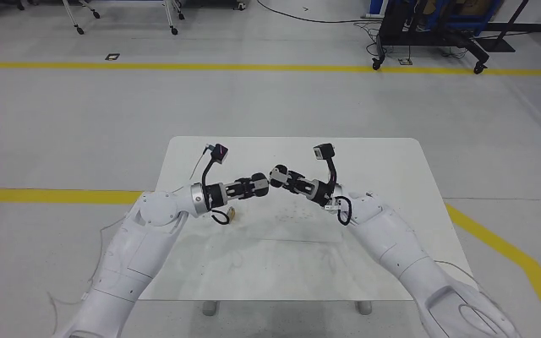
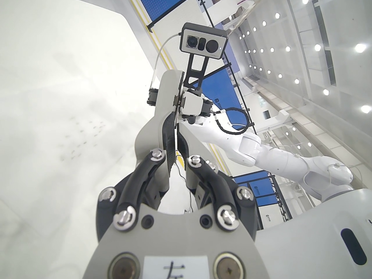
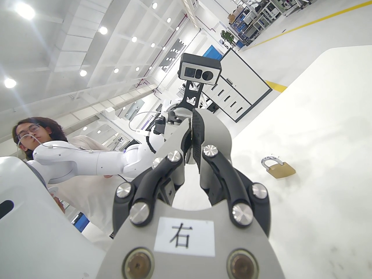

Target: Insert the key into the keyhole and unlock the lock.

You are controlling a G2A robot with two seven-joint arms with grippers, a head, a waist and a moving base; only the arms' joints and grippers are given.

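Left gripper (image 2: 175, 123) and right gripper (image 3: 192, 134) are meeting tip to tip, both pinching closed on what seems the key (image 2: 176, 111), probably regripping it, and the next move is aligning it with the lock (image 3: 279, 169) lying nearby.

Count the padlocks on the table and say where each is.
1. The padlock lies on the table, close beside the left arm's forearm. The arms may hide another.

The padlock (image 3: 278, 169) has a dull brass body and a glossy metal shackle. The table (image 3: 319, 111) is smooth, matt white, faintly scuffed. The pads (image 3: 200, 129) of the right gripper (image 3: 192, 119) are ribbed black rubber.
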